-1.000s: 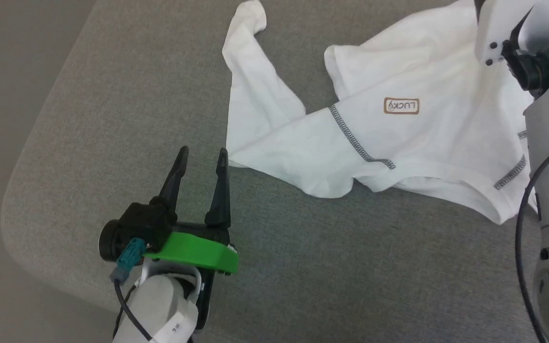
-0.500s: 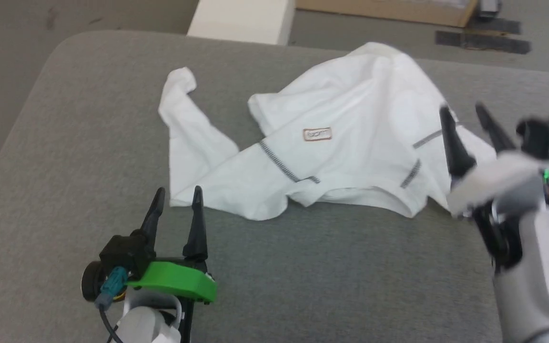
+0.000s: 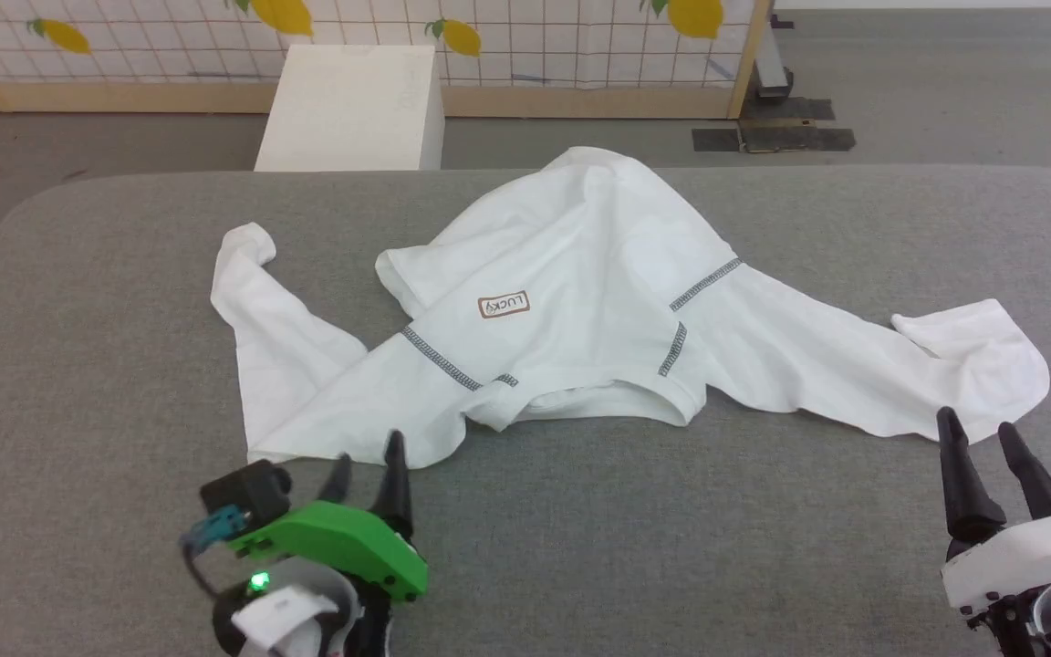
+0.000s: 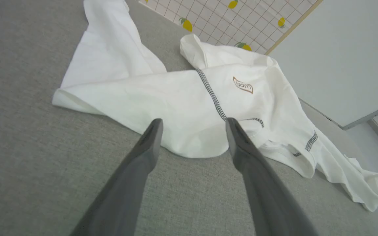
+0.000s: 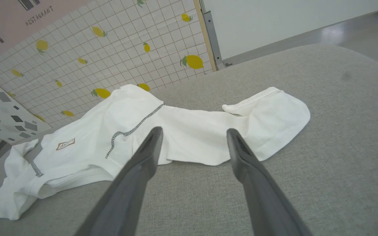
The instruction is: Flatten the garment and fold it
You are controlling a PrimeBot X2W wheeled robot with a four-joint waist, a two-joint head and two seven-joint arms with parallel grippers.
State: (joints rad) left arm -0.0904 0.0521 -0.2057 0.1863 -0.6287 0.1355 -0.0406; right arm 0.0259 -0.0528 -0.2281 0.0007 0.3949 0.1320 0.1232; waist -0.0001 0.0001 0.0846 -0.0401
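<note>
Nearest are two grippers, both with their fingers spread apart and nothing between them. The left gripper (image 3: 367,459) points its tips at the near edge of the garment (image 3: 580,301). The tips overlap that edge in the left wrist view, but they are above the cloth and do not touch it. The right gripper (image 3: 975,424) stands well to the other side, its tips just short of the right sleeve (image 3: 817,374).

One garment lies on the grey fabric-covered worktop (image 3: 580,547), ahead of both grippers and spanning the gap between them. Its long axis runs sideways, from one cuff to the other. The neck opening (image 3: 598,401) faces the grippers and the body points away from them. It has two sleeves. The left sleeve (image 3: 279,356) comes down towards the left gripper, then doubles back with its cuff pointing away. The right sleeve stretches out flat, and its cuff (image 3: 972,338) is folded over just ahead of the right gripper. One brown-bordered patch (image 3: 504,305) sits ahead of the left gripper, its lettering upside down in the head view. Dark stitched seams (image 3: 439,358) slant out from the neck on both shoulders.

Farthest off, beyond the worktop, stand one white box (image 3: 352,105) and a grid panel (image 3: 535,36) printed with lemons.
</note>
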